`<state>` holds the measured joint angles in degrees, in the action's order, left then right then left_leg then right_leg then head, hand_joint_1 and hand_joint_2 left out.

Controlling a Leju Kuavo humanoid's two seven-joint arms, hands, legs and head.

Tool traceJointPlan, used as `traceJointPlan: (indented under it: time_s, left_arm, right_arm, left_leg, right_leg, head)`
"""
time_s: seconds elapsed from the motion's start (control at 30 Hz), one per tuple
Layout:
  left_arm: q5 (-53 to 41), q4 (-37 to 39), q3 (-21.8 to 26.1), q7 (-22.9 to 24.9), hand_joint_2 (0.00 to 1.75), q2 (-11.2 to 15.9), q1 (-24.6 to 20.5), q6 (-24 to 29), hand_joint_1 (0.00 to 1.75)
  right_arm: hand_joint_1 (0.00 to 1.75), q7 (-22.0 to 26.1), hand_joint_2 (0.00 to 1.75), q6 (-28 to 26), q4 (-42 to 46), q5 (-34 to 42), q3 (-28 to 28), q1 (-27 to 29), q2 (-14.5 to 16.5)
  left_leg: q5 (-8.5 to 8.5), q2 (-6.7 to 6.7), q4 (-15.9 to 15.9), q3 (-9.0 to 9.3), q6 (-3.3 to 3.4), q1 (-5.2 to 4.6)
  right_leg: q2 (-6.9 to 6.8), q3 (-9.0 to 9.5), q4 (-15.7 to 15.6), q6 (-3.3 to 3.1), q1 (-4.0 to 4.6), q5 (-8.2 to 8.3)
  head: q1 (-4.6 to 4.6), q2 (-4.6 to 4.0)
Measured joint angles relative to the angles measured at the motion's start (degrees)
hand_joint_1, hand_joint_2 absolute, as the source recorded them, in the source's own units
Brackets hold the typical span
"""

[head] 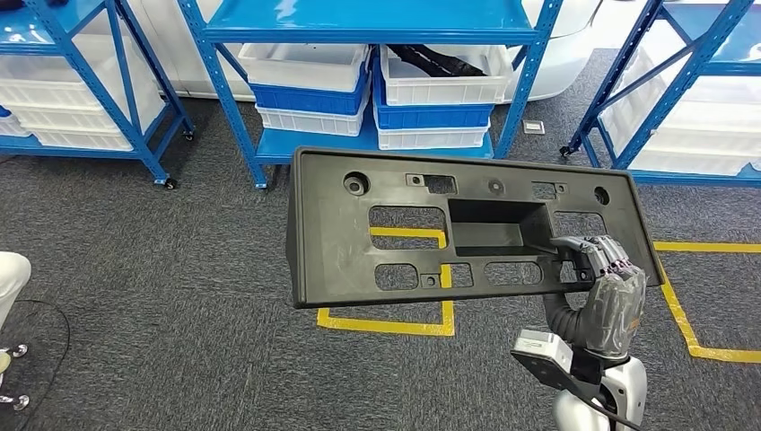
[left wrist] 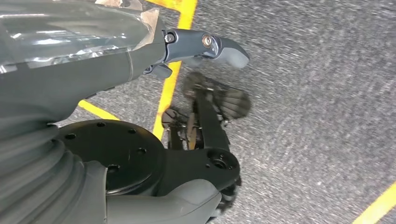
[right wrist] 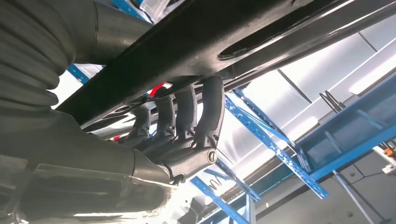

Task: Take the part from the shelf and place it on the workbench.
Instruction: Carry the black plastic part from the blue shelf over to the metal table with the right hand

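Observation:
The part (head: pixel 377 233) is a long black plastic panel with a rectangular recess and several cut-outs. It hangs in the air above the grey carpet, tilted, in the middle of the head view. My right hand (head: pixel 606 287) grips it from below near its right end, fingers hooked through an opening. In the right wrist view the dark fingers (right wrist: pixel 187 116) curl up around the edge of the part (right wrist: pixel 210 42). My left hand (left wrist: pixel 140 51) hangs low over the carpet with its thumb stretched out and nothing in it.
A blue shelf rack (head: pixel 377 18) with white and blue bins (head: pixel 310 94) stands straight ahead. More blue racks stand at the left (head: pixel 81 81) and right (head: pixel 682 99). Yellow tape lines (head: pixel 395 323) mark the carpet under the part.

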<state>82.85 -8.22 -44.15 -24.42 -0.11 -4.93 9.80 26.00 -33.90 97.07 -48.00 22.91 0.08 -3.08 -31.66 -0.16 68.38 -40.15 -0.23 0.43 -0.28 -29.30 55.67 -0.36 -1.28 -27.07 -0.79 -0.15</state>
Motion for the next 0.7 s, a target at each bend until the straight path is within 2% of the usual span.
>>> traceJointPlan:
  time_s: [0.03, 0.07, 0.1, 0.13, 0.17, 0.2, 0.23, 0.27, 0.33, 0.37, 0.4, 0.47, 0.53, 0.57, 0.6, 0.63, 0.67, 0.7]
  left_arm:
    - [0.0, 0.0, 0.0, 0.0, 1.75, 0.0, 0.0, 0.0, 0.00]
    - [0.1, 0.0, 0.0, -0.1, 1.75, 0.0, 0.0, 0.1, 0.00]
    - [0.1, 0.0, 0.0, -0.3, 1.75, 0.0, 0.0, 0.2, 0.00]
    - [0.2, 0.0, 0.0, -0.4, 1.75, 0.0, -0.1, 0.4, 0.00]
    - [0.2, 0.0, 0.1, -0.5, 1.75, 0.0, -0.1, 0.6, 0.00]
    - [0.2, 0.0, 0.1, -0.6, 1.75, 0.0, -0.2, 0.8, 0.00]
    - [0.2, 0.0, 0.2, -0.6, 1.75, 0.0, -0.2, 1.0, 0.00]
    - [0.2, 0.0, 0.2, -0.6, 1.75, 0.0, -0.2, 1.2, 0.00]
    - [0.2, 0.0, 0.2, -0.5, 1.75, 0.0, -0.2, 1.7, 0.00]
    - [0.2, 0.0, 0.2, -0.4, 1.75, -0.1, -0.2, 2.0, 0.00]
    - [0.2, 0.0, 0.2, -0.2, 1.75, -0.1, -0.2, 2.3, 0.00]
    - [0.2, 0.0, 0.2, -0.1, 1.75, -0.1, -0.2, 3.0, 0.00]
    - [0.1, 0.0, 0.2, 0.1, 1.75, -0.1, -0.2, 3.5, 0.00]
    - [0.0, 0.0, 0.2, 0.2, 1.75, -0.1, -0.2, 3.7, 0.00]
    - [0.0, 0.0, 0.2, 0.2, 1.75, -0.2, -0.2, 3.8, 0.00]
    - [-0.2, 0.0, 0.2, 0.1, 1.75, -0.2, -0.2, 4.0, 0.00]
    - [-0.4, 0.0, 0.1, 0.0, 1.75, -0.2, -0.2, 4.1, 0.00]
    - [-0.5, 0.0, 0.1, -0.3, 1.75, -0.2, -0.2, 4.1, 0.00]
  right_arm:
    - [1.75, 0.0, 1.75, 0.1, 0.0, 0.0, 0.0, 0.0, 0.0]
    - [1.75, 0.0, 1.75, 0.3, 0.0, 0.0, 0.0, 0.0, 0.1]
    - [1.75, 0.0, 1.75, 0.4, 0.0, 0.0, 0.0, 0.0, 0.1]
    - [1.75, 0.0, 1.75, 0.6, 0.0, 0.0, 0.0, 0.0, 0.2]
    - [1.75, 0.0, 1.75, 0.8, 0.0, 0.2, 0.0, -0.1, 0.2]
    - [1.75, 0.0, 1.75, 1.0, 0.0, 0.4, 0.0, -0.1, 0.2]
    - [1.75, -0.1, 1.75, 1.3, 0.0, 0.8, 0.0, -0.2, 0.3]
    - [1.75, -0.1, 1.75, 1.6, 0.0, 1.2, 0.0, -0.3, 0.3]
    - [1.75, -0.1, 1.75, 2.0, 0.0, 2.1, 0.0, -0.5, 0.4]
    - [1.75, 0.0, 1.75, 2.2, 0.0, 2.5, 0.0, -0.6, 0.4]
    - [1.75, 0.1, 1.75, 2.5, 0.0, 2.8, -0.1, -0.6, 0.4]
    - [1.75, 0.3, 1.75, 2.7, 0.0, 3.2, -0.1, -0.7, 0.4]
    - [1.75, 0.4, 1.75, 2.7, 0.0, 3.3, -0.1, -0.7, 0.4]
    - [1.75, 0.4, 1.75, 2.8, 0.0, 3.3, -0.1, -0.7, 0.4]
    - [1.75, 0.4, 1.75, 2.8, -0.1, 3.4, -0.1, -0.7, 0.4]
    - [1.75, 0.4, 1.75, 2.8, -0.1, 3.4, -0.1, -0.7, 0.4]
    - [1.75, 0.4, 1.75, 2.8, 0.0, 3.4, -0.1, -0.8, 0.4]
    - [1.75, 0.4, 1.75, 2.8, 0.0, 3.4, -0.1, -0.8, 0.5]
  left_leg:
    - [-1.21, 0.01, 3.2, -0.37, -0.25, 0.15]
    - [-1.08, 0.01, 5.0, -0.10, -0.43, 0.30]
    - [0.19, 0.02, 4.9, 1.11, -0.53, 0.46]
    - [1.86, 0.02, 2.6, 3.38, -0.57, 0.63]
    - [2.68, -0.01, -1.2, 6.20, -0.56, 0.77]
    - [2.74, -0.14, -5.4, 9.13, -0.45, 0.78]
    - [2.23, -0.24, -8.7, 11.19, -0.28, 0.65]
    - [1.44, -0.28, -10.6, 12.20, 0.00, 0.43]
    - [1.62, 0.00, -11.4, 12.18, 0.94, -0.03]
    - [2.12, 0.38, -11.6, 11.89, 1.58, -0.07]
    - [2.70, 0.78, -11.8, 11.51, 2.27, -0.07]
    - [3.80, 1.66, -12.0, 10.43, 3.21, -0.03]
    - [4.62, 2.40, -11.9, 9.28, 3.43, -0.18]
    - [4.97, 2.80, -11.9, 8.80, 3.40, -0.25]
    - [5.25, 3.24, -11.9, 8.44, 3.31, -0.30]
    - [5.46, 3.70, -11.9, 8.21, 3.19, -0.33]
    - [5.62, 4.14, -11.8, 8.12, 3.05, -0.37]
    - [5.70, 4.60, -11.7, 8.06, 2.86, -0.52]
  right_leg:
    - [-0.01, -0.80, 0.2, 0.09, 0.03, 0.59]
    - [-0.02, -1.68, 0.5, 0.22, 0.03, 1.10]
    - [-0.01, -2.58, 0.8, 0.40, 0.00, 1.50]
    - [-0.01, -3.42, 1.2, 0.63, -0.04, 1.83]
    - [0.00, -4.13, 1.5, 0.90, -0.06, 2.14]
    - [0.07, -4.72, 1.8, 1.27, -0.04, 2.45]
    - [0.12, -5.10, 1.9, 1.69, 0.03, 2.79]
    - [0.18, -5.34, 2.0, 2.13, 0.09, 3.16]
    - [0.31, -5.64, 1.8, 2.98, 0.25, 3.99]
    - [0.36, -6.06, 2.1, 3.21, 0.18, 3.97]
    - [0.39, -6.84, 3.3, 3.24, 0.17, 3.17]
    - [0.40, -9.62, 9.3, 2.84, 0.02, -0.50]
    - [0.39, -12.21, 16.8, 2.75, 0.05, -4.10]
    - [0.37, -12.28, 18.4, 2.98, 0.04, -4.79]
    - [0.30, -11.10, 17.7, 3.35, 0.05, -4.61]
    - [0.01, -8.67, 14.5, 3.74, 0.04, -3.74]
    - [-0.83, -5.56, 10.0, 4.03, 0.05, -2.67]
    - [-1.90, -2.93, 5.7, 3.97, 0.26, -1.86]
  head:
    - [0.00, 0.00]
    - [-0.01, 0.00]
    - [-0.02, 0.00]
    - [-0.02, 0.00]
    - [-0.03, 0.00]
    - [-0.01, 0.00]
    - [0.03, 0.00]
    - [0.05, 0.00]
    - [0.13, 0.00]
    - [0.17, 0.00]
    - [0.29, 0.00]
    - [0.49, 0.00]
    - [0.57, 0.00]
    - [0.60, 0.00]
    - [0.62, 0.00]
    - [0.63, 0.00]
    - [0.66, 0.00]
    - [0.67, 0.00]
